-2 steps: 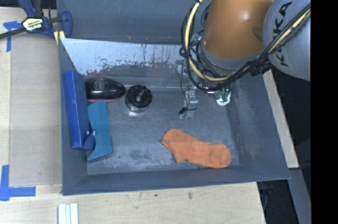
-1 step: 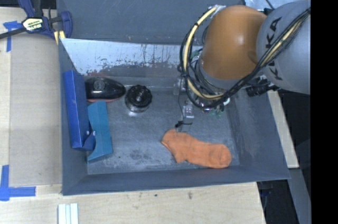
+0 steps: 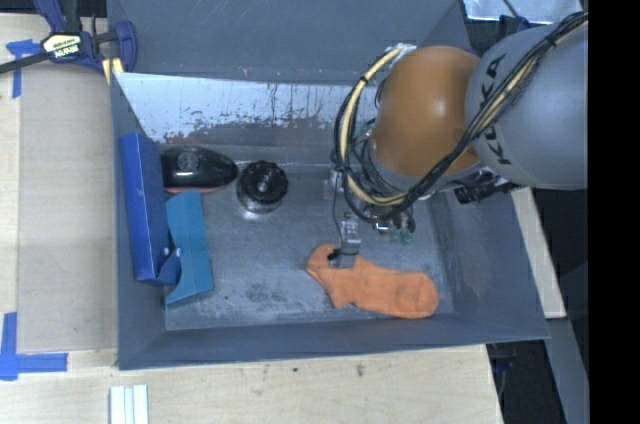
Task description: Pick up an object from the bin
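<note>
Scuffed grey bin floor [image 3: 270, 264] beneath orange sock [image 3: 385, 292]

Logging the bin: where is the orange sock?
In the camera view, the orange sock lies front-right on the bin floor, its left end under the hand.

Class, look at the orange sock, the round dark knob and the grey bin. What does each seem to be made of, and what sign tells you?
Sock: soft knitted cloth, matt; it lies limp with a fuzzy outline. Knob: likely hard plastic or metal; dark top, shiny pale rim. Bin: painted or bare metal, dull grey; scratches and worn streaks on its back wall.
</note>
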Robot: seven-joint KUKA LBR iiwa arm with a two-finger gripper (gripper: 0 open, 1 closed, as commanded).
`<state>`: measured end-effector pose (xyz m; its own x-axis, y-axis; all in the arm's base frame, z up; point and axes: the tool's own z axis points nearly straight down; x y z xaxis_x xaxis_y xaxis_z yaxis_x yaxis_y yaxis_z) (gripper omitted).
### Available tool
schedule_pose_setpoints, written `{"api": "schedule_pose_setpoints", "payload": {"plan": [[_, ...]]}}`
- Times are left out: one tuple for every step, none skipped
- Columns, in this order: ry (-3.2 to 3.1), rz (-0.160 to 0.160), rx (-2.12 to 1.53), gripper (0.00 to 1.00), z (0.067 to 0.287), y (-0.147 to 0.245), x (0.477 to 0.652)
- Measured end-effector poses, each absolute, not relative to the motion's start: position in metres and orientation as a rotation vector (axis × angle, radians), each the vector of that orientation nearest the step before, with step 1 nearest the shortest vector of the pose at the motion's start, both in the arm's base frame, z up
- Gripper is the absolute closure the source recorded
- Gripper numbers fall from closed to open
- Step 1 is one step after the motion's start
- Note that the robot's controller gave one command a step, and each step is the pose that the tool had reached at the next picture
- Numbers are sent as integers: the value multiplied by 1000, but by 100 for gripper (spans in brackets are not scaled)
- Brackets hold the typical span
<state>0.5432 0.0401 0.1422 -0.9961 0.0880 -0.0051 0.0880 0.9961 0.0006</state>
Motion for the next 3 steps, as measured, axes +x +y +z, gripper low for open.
{"api": "schedule_pose_setpoints", "payload": {"plan": [[3130, 1, 221, 0, 96, 23, 512], [3132, 0, 200, 100, 77, 4, 542], [3132, 0, 201, 0, 77, 4, 542]]}}
